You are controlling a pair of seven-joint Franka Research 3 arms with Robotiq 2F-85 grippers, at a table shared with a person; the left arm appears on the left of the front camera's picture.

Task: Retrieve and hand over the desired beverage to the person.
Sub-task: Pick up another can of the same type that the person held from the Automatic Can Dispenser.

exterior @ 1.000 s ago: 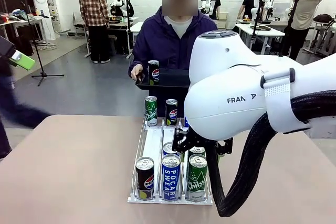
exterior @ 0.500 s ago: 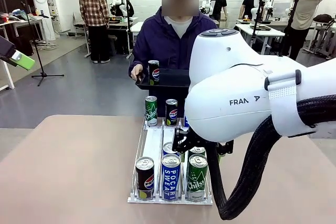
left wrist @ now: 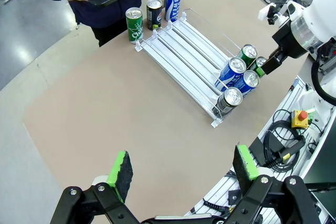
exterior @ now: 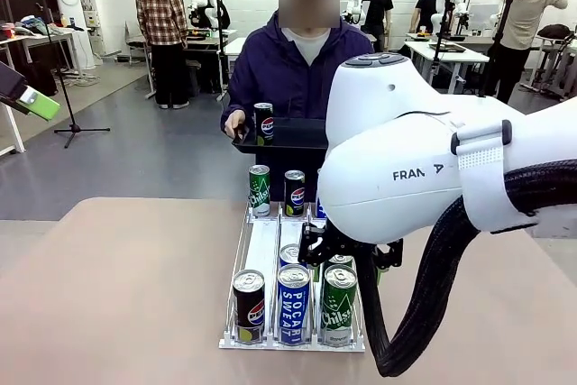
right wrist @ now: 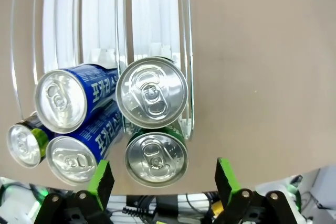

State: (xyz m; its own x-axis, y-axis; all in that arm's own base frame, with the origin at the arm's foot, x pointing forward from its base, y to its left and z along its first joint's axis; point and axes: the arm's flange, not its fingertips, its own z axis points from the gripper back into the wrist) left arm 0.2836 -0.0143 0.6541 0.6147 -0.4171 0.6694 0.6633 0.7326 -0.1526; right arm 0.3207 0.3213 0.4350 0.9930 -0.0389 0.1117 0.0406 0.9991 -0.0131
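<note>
The person [exterior: 297, 65] in a dark navy jacket stands at the far side, holding a black tray [exterior: 302, 137] with a Pepsi can [exterior: 263, 123] on it. A clear rack [exterior: 261, 245] on the table holds beverage cans: Pepsi [exterior: 249, 306], Pocari Sweat [exterior: 293, 306] and a green can [exterior: 338, 307] at the near end. My right gripper [right wrist: 164, 178] hovers open above the two green cans [right wrist: 156, 159] in the rack's right lane, touching nothing. My left gripper [left wrist: 182, 166] is open and empty, high over the table's left side.
At the rack's far end stand a green can [exterior: 260, 189], a Pepsi can [exterior: 294, 191] and a partly hidden blue can. The bulky white right arm [exterior: 424, 169] covers the table's right half. A red stop button [left wrist: 300, 116] and cables lie off the table's edge.
My right gripper has stayed above the green cans. A passer-by at the far left has left the view. The person and tray hold still.
</note>
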